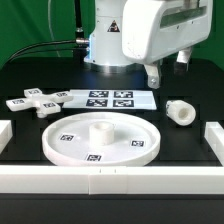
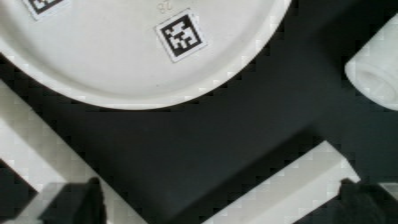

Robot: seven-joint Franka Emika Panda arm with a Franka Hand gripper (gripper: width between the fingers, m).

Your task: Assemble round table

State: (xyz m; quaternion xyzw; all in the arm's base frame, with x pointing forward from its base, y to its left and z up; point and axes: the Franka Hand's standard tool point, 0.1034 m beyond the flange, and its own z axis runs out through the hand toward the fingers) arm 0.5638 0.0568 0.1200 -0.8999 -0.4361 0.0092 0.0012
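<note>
The large rimmed round disc (image 1: 98, 137) lies flat on the black table at the front middle, with a raised hub in its centre and tags on its face. It also shows in the wrist view (image 2: 125, 45). The short thick cylinder leg (image 1: 181, 112) lies on its side at the exterior view's right, and its edge shows in the wrist view (image 2: 377, 70). The small cross-shaped piece (image 1: 33, 102) lies at the exterior view's left. My gripper (image 1: 152, 76) hangs above the table in front of the leg. In the wrist view the gripper (image 2: 217, 208) is open and holds nothing.
The marker board (image 1: 108, 99) lies behind the disc. Long white border rails run along the front (image 1: 110, 181), the exterior view's left (image 1: 5, 133) and right (image 1: 215, 138). A rail corner shows below my fingers in the wrist view (image 2: 267, 185).
</note>
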